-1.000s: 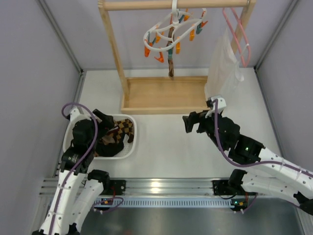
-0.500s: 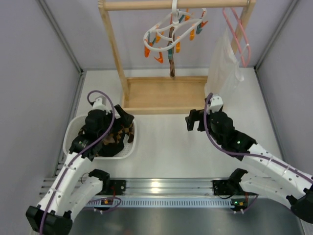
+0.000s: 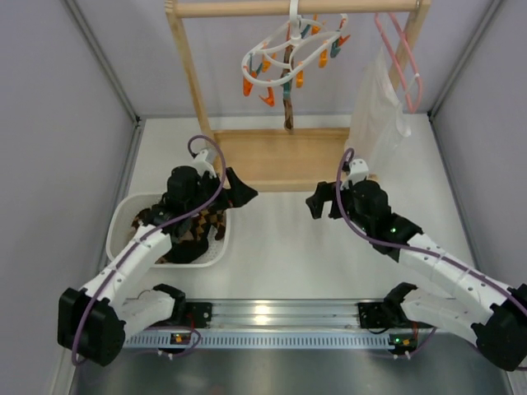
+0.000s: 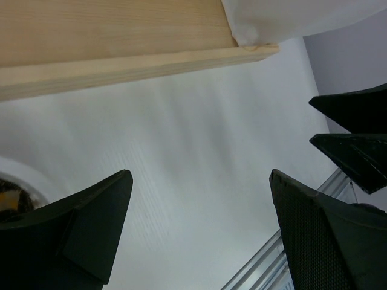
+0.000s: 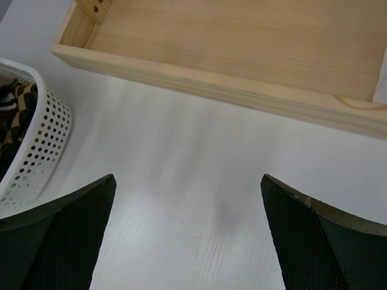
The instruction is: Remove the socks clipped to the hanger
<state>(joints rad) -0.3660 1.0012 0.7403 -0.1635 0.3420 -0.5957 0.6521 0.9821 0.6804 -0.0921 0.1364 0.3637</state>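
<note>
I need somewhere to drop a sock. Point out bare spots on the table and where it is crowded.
Bare: the table between basket, rack base and right end effector; also the strip left of the rack base. Crowded: the basket, filled with socks under the left arm.

**Inspector:** State of the supporting surface?

**Assistant:** The table (image 3: 280, 247) is white with a faint ribbed grain and is walled in by grey panels on three sides.

**Inspector:** Items resting directly on it?

**Assistant:** Two. A pale wooden rack base (image 3: 272, 156), a shallow tray with raised edges, sits at the far middle. A white perforated basket (image 3: 112, 237) stands at the near left, just short of the base's left corner and apart from it.

**Inspector:** Near edge?

**Assistant:** A metal rail (image 3: 272, 313) runs along it.
</note>
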